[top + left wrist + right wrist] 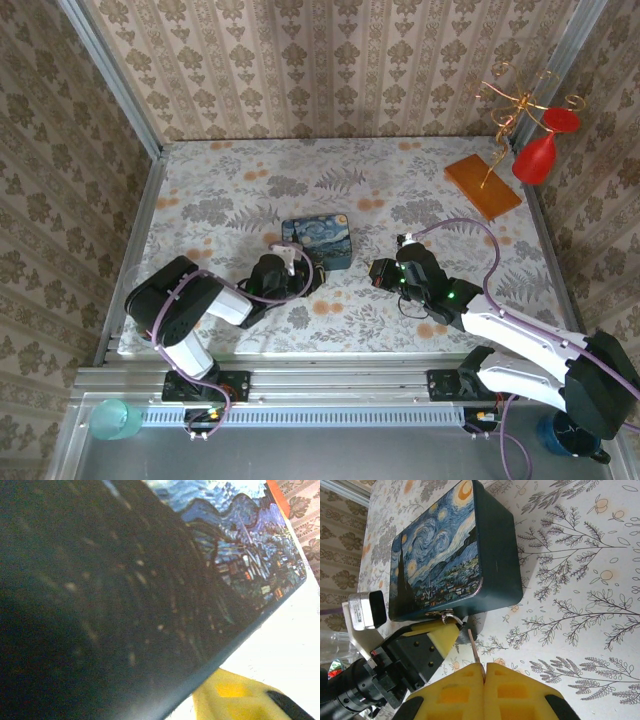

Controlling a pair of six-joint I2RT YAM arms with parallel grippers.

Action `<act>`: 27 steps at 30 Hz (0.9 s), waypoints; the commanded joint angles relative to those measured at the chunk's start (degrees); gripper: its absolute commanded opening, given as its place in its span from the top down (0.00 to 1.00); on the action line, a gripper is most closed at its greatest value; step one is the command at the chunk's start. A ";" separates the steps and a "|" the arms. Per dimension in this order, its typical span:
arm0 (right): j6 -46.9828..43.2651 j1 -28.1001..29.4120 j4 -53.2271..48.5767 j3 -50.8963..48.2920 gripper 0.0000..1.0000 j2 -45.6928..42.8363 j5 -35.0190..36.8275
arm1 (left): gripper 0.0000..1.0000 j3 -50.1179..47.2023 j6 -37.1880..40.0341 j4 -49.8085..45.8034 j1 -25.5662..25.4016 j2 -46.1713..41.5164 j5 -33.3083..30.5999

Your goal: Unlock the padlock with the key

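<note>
**Floral-print surface, both claws at the box front**

Wallpapered walls on three sides of the surface [230,190]. The top view gives layout only. A blue starry-painting box [317,243] sits mid-surface, with the left claw [290,262] at its near-left corner. The right claw [378,272] is just right of the box and apart from it. An orange board [483,186] lies far right, well clear. Padlock detail is too small to read from up there.

The right wrist view fills in the rest. The right claw's yellow pads are pressed together on the key [475,652], whose thin blade sticks out toward the box. The padlock [448,614] hangs at the box's front edge, and only its silvery shackle loop is readable. One yellow finger [442,634] of the left claw is right against the shackle. I cannot tell the left claw's jaw gap, or whether it has hold of the padlock.

The left wrist view is mostly dark, blurred box lid up close, with one yellow pad at lower right.
</note>
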 commanded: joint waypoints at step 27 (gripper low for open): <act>10.04 -2.76 19.20 -4.63 1.00 10.88 -13.98 | 0.97 1.73 -16.99 9.33 0.16 1.97 0.51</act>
